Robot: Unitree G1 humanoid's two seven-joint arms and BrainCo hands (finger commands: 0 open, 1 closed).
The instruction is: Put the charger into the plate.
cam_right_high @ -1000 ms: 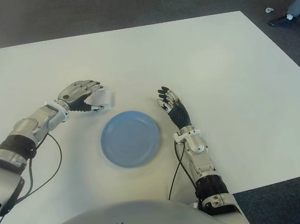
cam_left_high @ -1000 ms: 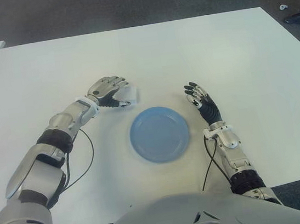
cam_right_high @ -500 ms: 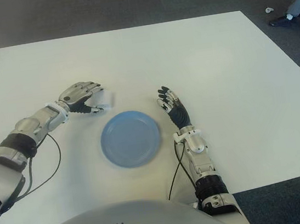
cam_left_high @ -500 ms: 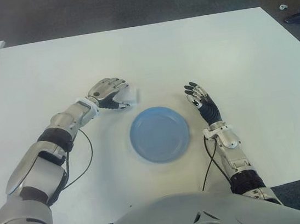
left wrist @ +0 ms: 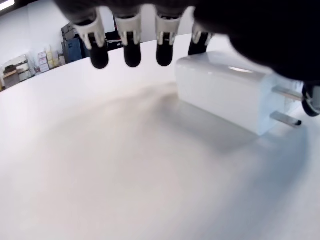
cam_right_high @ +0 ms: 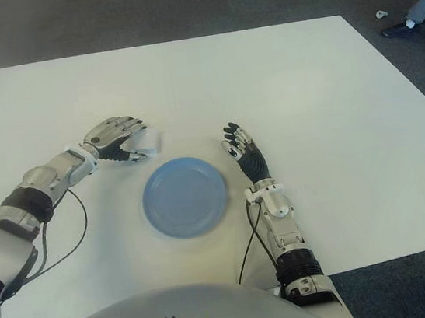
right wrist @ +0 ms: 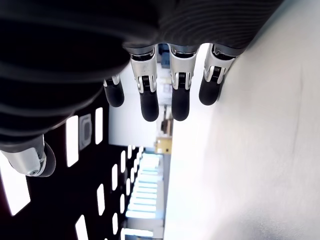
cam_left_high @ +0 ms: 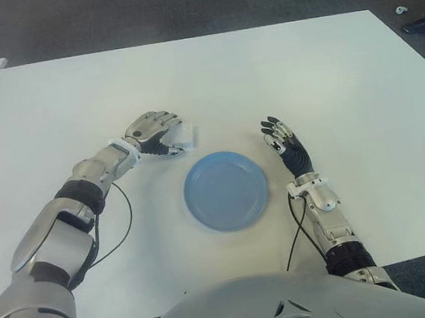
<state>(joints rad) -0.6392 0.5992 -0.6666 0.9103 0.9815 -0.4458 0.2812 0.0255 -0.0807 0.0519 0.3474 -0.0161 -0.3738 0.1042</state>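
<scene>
The left hand (cam_left_high: pixel 152 128) is low beside the charger (left wrist: pixel 227 92), which lies flat on the table (cam_left_high: pixel 210 81) between the spread thumb and fingers (left wrist: pixel 131 54). The fingertips are beside the charger body without closing on it; the hand grasps nothing. The charger's long axis runs across the palm, prongs toward the thumb side. The plate (cam_left_high: pixel 225 190) lies near, beyond the charger on the side toward the other hand. The right hand (cam_left_high: pixel 283 140) shows just beside the plate's far edge, fingers extended, holding nothing. The left hand is clearly nearer the charger.
</scene>
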